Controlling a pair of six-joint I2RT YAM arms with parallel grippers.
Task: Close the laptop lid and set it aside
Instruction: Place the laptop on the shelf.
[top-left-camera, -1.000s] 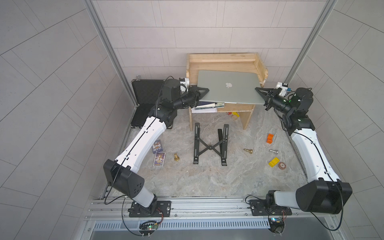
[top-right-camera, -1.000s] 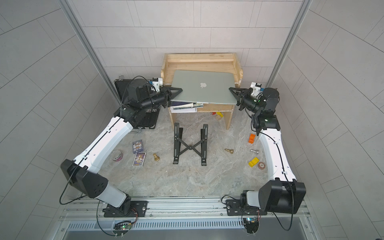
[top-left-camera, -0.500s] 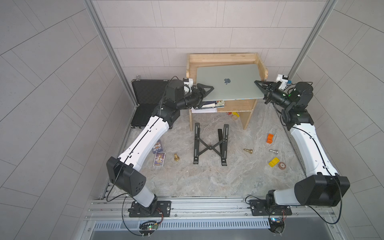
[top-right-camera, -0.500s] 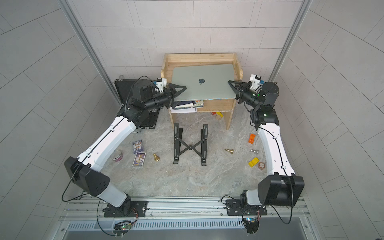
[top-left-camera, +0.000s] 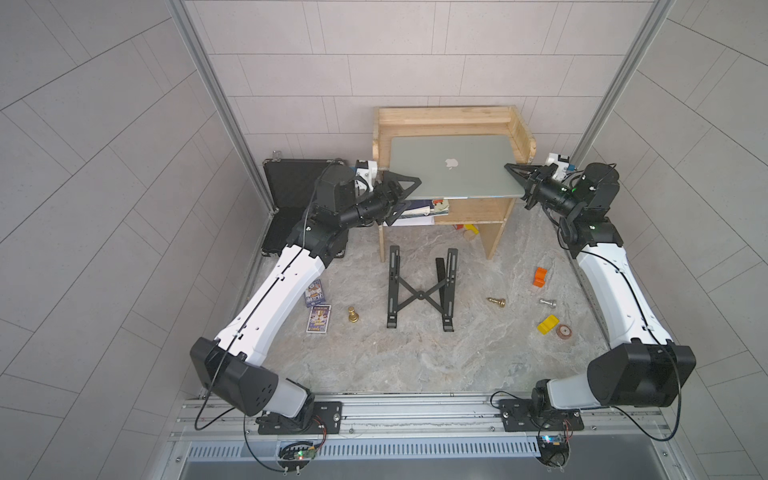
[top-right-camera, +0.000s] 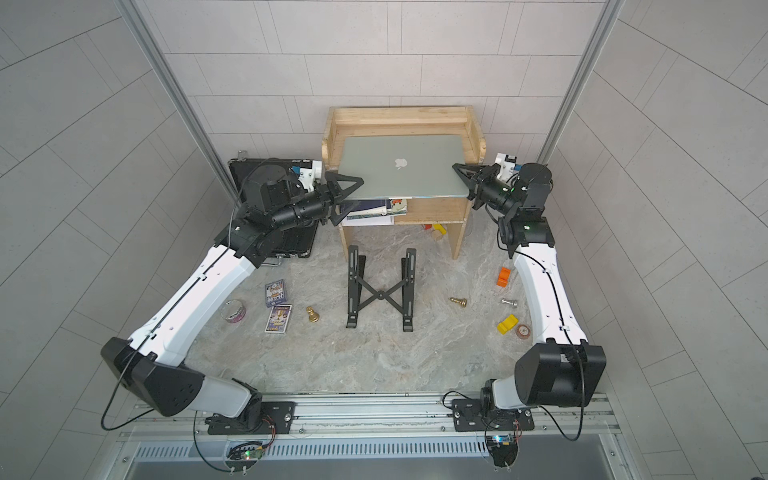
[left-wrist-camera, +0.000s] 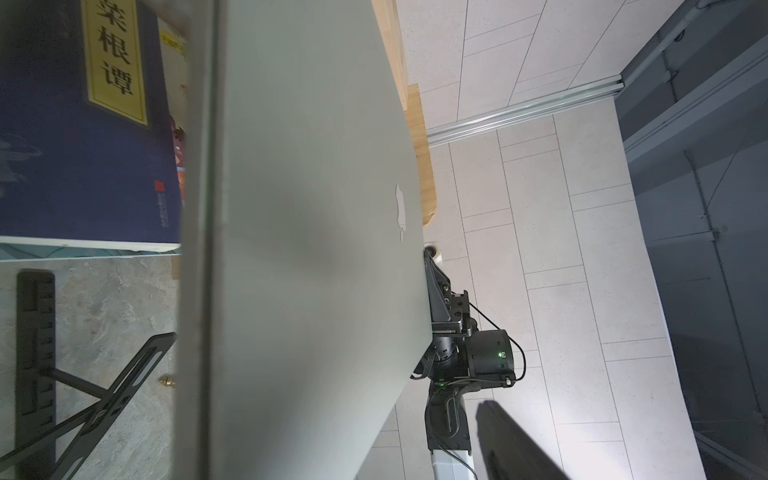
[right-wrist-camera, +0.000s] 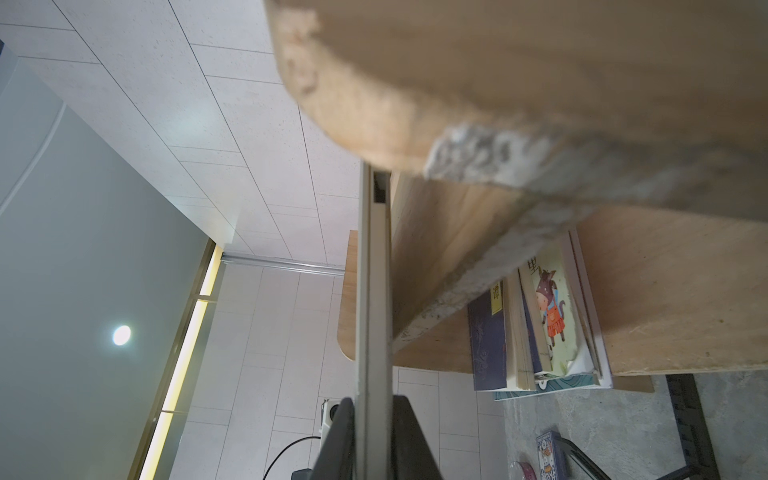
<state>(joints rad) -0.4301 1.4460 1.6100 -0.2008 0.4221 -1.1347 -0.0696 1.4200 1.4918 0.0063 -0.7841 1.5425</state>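
Laptop (top-left-camera: 453, 170) lies shut on top of wooden shelf unit (top-left-camera: 444, 118), lid (top-right-camera: 399, 178) down w/ apple logo facing up, front edge overhanging. R tool (top-left-camera: 512, 173) clamped on laptop's R edge, one finger above & one below. L tool (top-left-camera: 409, 192) spread wide at L front corner, upper finger over lid, not pinching. Books (top-left-camera: 419, 205) on shelf below.

Pale grey tiled walls (top-left-camera: 415, 50) close in on three sides, aluminium posts (top-left-camera: 208, 83) at the far corners. The floor (top-left-camera: 415, 365) is marbled stone — a small wooden shelf unit (top-left-camera: 444, 114) stands against the far wall.
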